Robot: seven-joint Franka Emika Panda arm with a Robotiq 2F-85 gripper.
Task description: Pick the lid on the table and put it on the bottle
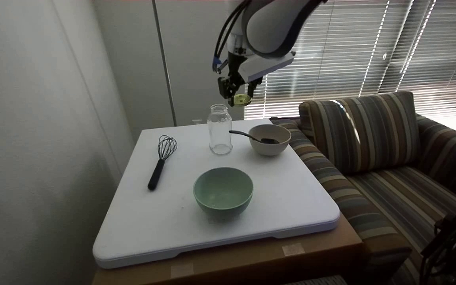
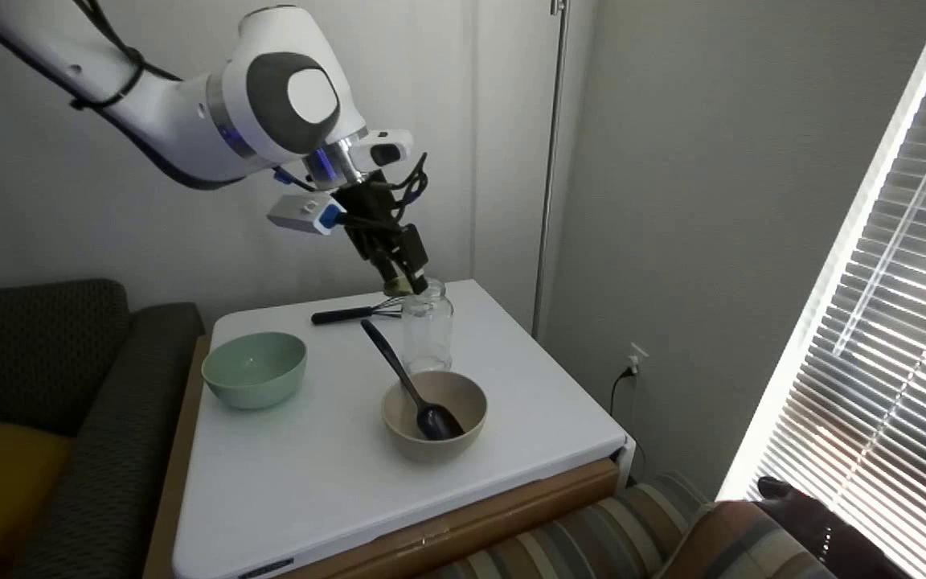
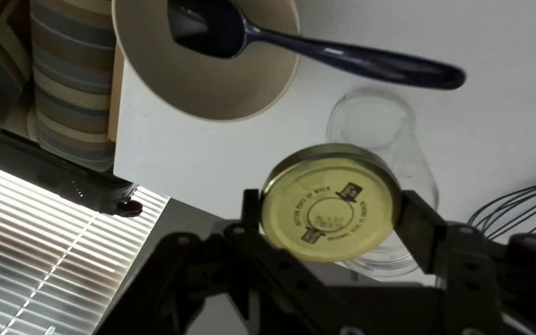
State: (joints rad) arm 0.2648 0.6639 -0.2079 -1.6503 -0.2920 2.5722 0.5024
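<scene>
The room where I stand is rather dim, with a pale wall [image 1: 34,138] and with daylight between the slats of the blinds [image 1: 342,63]. I take twelve o'clock at the far edge of the white table [image 1: 160,215], as it lies in an exterior view. By this clock the striped armchair [image 1: 378,138] is at three, just beside the table. The whisk [image 1: 158,170] lies between nine and ten, its wires pointing a little past twelve. The glass bottle [image 1: 220,133] stands upright at twelve, and one can see through it. At two is the beige bowl [image 1: 269,149], and in it rests a dark spoon [image 1: 268,140] whose handle goes out over the rim toward nine. The green bowl [image 1: 223,193] sits at six. High above, at one o'clock, is the robot arm [image 1: 275,31], and its gripper [image 3: 333,216] has the lid [image 3: 331,209] between two fingers [image 3: 418,228]. The fingers are apart only so much as the lid is wide; in the wrist view they touch its rim at nine and at three o'clock. In the same view the lid shows a yellowish face with small printed words in a ring. It is in the air, higher than the table, near the mouth of the bottle but apart from it; in an exterior view I see it between two and three o'clock from this mouth.
</scene>
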